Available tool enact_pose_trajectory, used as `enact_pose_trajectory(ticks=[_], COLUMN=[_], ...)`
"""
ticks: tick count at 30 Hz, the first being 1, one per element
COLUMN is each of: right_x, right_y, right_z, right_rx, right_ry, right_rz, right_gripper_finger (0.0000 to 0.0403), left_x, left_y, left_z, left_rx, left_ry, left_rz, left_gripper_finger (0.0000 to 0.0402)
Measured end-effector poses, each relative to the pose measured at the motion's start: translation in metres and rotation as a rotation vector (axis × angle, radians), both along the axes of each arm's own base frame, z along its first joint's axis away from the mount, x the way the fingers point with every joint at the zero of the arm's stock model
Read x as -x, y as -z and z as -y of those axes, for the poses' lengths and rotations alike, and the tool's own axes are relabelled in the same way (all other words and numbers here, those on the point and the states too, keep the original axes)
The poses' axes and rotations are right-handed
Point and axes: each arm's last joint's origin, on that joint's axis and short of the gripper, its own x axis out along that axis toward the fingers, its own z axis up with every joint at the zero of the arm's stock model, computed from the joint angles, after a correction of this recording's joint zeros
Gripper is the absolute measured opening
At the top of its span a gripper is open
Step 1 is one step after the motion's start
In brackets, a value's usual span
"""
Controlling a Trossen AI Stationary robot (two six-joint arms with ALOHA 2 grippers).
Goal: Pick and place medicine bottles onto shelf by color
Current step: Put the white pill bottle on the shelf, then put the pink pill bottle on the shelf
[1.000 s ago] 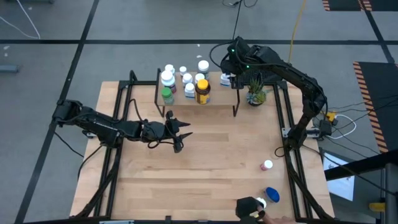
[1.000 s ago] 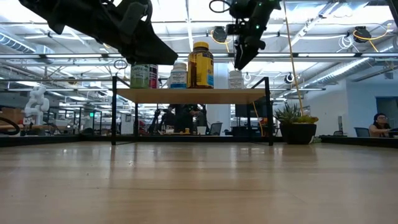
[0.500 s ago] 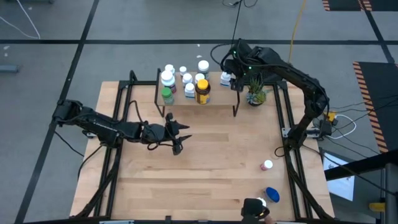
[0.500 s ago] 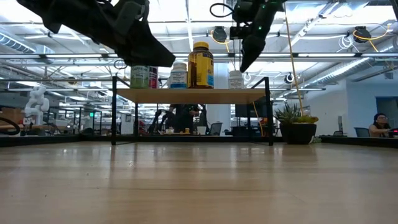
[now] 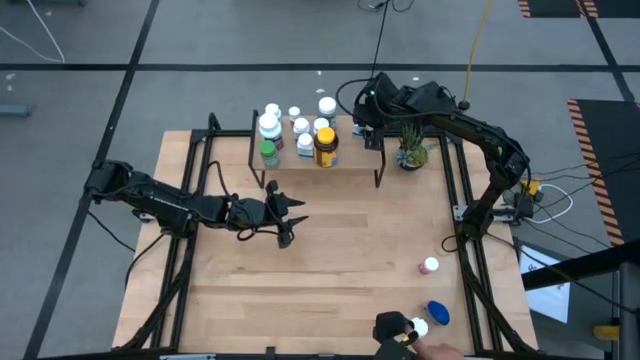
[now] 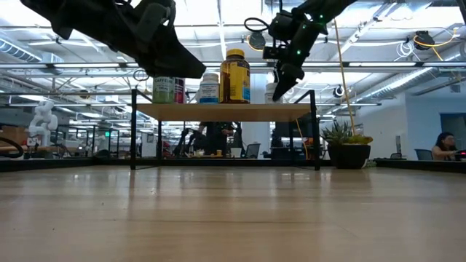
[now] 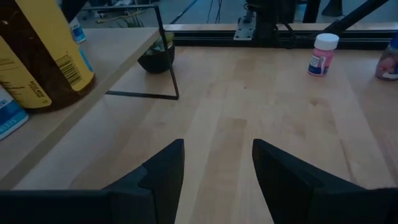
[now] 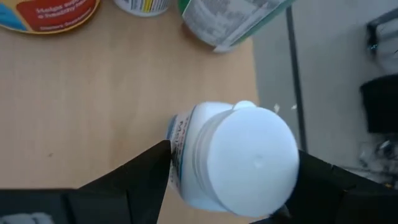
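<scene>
Potted plant (image 5: 411,152) stands beside shelf (image 5: 350,158), by right tool (image 5: 366,126).

Two arms, six-jointed, finished in matte black throughout. Left arm (image 5: 170,203): slender links joined by rounded housings; black cable looped beside the wrist. Left gripper (image 7: 214,180): two broad, wedge-shaped dark fingers (image 7: 163,177). Right arm (image 5: 480,135): same build, with black cabling along the links (small green lights are seen at the wrist).
</scene>
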Motion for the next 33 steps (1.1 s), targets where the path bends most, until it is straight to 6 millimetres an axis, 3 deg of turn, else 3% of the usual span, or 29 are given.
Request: enact_pose_trajectory(ticks=[13,20,26,33], right_x=[0.003,0.007,0.027,0.064], right_y=[-0.004,-0.025,-0.067,-0.108], right_z=[0.010,-0.006,-0.048,-0.128], right_rx=[0.074,0.114,0.115,-0.021], right_ry=[-0.039,-0.067,-0.028,-0.017], right_rz=[0.015,0.063,0.181,0.302], right_gripper_finger=[0.0263,0.0263,0.0263,0.0263], left_x=[0.000,0.000,0.000,0.000], left_y=[0.000,0.000,0.001,0.000], left_z=[-0.003,-0.003,-0.003,-0.003], left_rx=[0.001,-0.003,-0.015,-0.064], left_ry=[-0.012,-0.011,-0.005,0.014], left_rz=[0.000,-0.005,-0.016,-0.014], left_gripper_finger=[0.0191,0.0191,0.0191,0.0191])
